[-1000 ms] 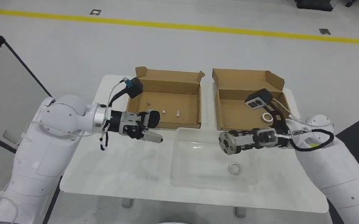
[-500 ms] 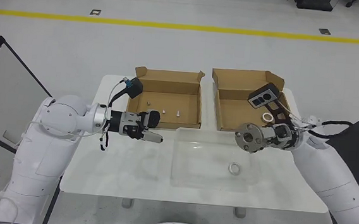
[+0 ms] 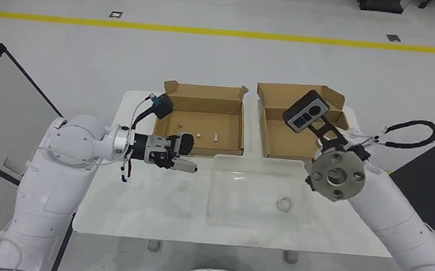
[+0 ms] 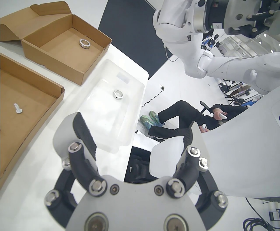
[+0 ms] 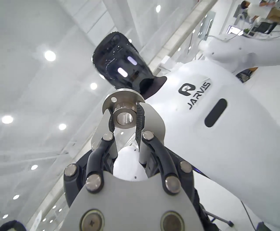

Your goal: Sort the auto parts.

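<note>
The left arm (image 3: 71, 143) and right arm (image 3: 395, 219) wear smooth, rounded white shells with silver rings at the joints. The left wrist camera (image 3: 161, 103) is blue and black, the right wrist camera (image 3: 305, 112) black. A black cable (image 3: 414, 126) loops at two o'clock of the right wrist. The left gripper (image 4: 135, 129) and right gripper (image 5: 124, 118) have pale metal fingers (image 4: 65, 131) with black ribbed pads (image 4: 84, 129), black links (image 4: 76, 164) and silver screws (image 4: 96, 186). The white torso (image 5: 218, 153) bears a dark logo (image 5: 194, 91) and a black oval slot (image 5: 215, 112). The head (image 5: 119, 63) is glossy black.
</note>
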